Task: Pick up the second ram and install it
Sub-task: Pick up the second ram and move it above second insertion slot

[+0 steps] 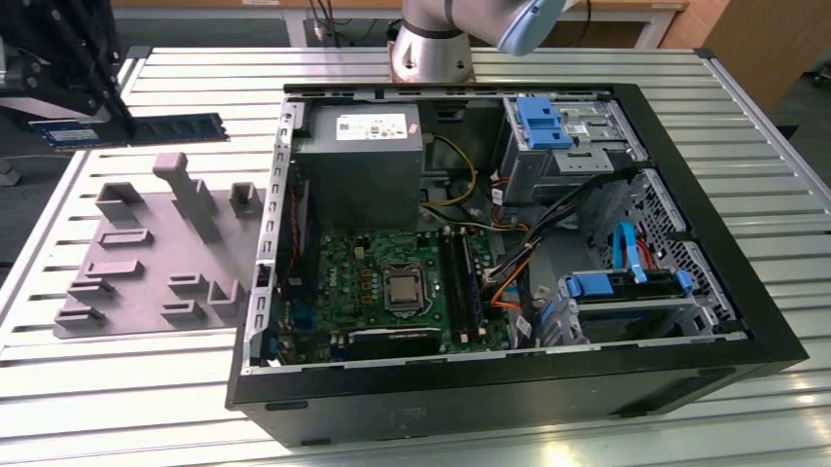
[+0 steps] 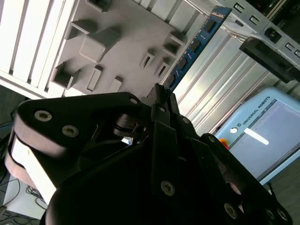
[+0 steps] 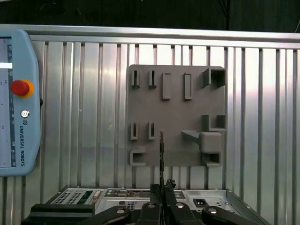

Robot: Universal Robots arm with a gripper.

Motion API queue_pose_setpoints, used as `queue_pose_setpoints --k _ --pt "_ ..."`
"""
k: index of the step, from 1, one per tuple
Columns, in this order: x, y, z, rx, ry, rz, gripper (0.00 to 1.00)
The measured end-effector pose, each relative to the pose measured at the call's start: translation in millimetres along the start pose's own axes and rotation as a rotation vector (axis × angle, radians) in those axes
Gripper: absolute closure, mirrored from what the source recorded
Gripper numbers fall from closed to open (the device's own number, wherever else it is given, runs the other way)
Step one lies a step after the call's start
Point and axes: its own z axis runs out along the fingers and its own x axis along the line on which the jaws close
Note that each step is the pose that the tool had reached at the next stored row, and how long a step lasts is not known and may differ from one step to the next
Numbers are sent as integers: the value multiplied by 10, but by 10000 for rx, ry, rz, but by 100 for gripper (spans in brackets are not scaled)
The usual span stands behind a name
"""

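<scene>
**Desk:** Where is the second ram?

**Operator:** I have the second ram (image 1: 169, 127) in the upper left corner of the exterior view. It is a slim dark-blue stick held level over the slatted table (image 1: 130, 389), beyond the far edge of the grey fixture plate (image 1: 143, 243). It is well apart from the computer case (image 1: 520, 389), which fills the centre and right of that frame.

**Desk:** And the gripper?

**Operator:** My gripper (image 1: 97, 125) is up in that same corner, with its fingers pressed together on the stick. In the first wrist view the gripper (image 3: 161, 192) pinches the second ram (image 3: 161, 154) edge-on, so it shows as a thin dark line over the fixture plate (image 3: 178, 112). In the second wrist view the board (image 2: 194, 44) runs out from the fingertips (image 2: 161, 93) along the side of the plate (image 2: 122, 51).

**Desk:** Is it clear of the table?

**Operator:** Yes, its lower edge is well clear of the slats.

**Desk:** And the case?

**Operator:** It lies on its side with the panel off. The green motherboard (image 1: 377, 263) sits below the power supply (image 1: 357, 146), and the light-blue drive brackets (image 1: 539, 122) are toward the right. The teach pendant (image 3: 18, 103) lies on the table beside the plate.
</scene>
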Motion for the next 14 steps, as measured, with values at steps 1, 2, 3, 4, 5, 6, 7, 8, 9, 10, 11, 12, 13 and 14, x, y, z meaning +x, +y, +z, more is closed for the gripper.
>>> queue_pose_setpoints --k 1,2,3,4,5,6,7,8,9,10,11,12,13,14 --pt "0 -33 0 0 0 0 86" --pt "0 -64 0 -1 0 0 86" --pt "1 -99 0 -1 0 -1 86" --pt "0 -130 0 0 0 0 86" --pt "0 -160 0 0 -1 0 86" --pt "0 -190 0 -1 0 0 86" --pt "1 -222 0 -1 0 0 86" --pt "1 -254 0 -2 0 0 86" --pt "1 -285 0 -2 0 0 86" --pt "1 -318 0 -3 1 0 86" --pt "2 -350 1 -2 0 -1 86" --pt "2 -383 2 -2 -1 0 86" --pt "2 -418 2 -2 -1 0 86" --pt "2 -454 2 -3 0 0 86"
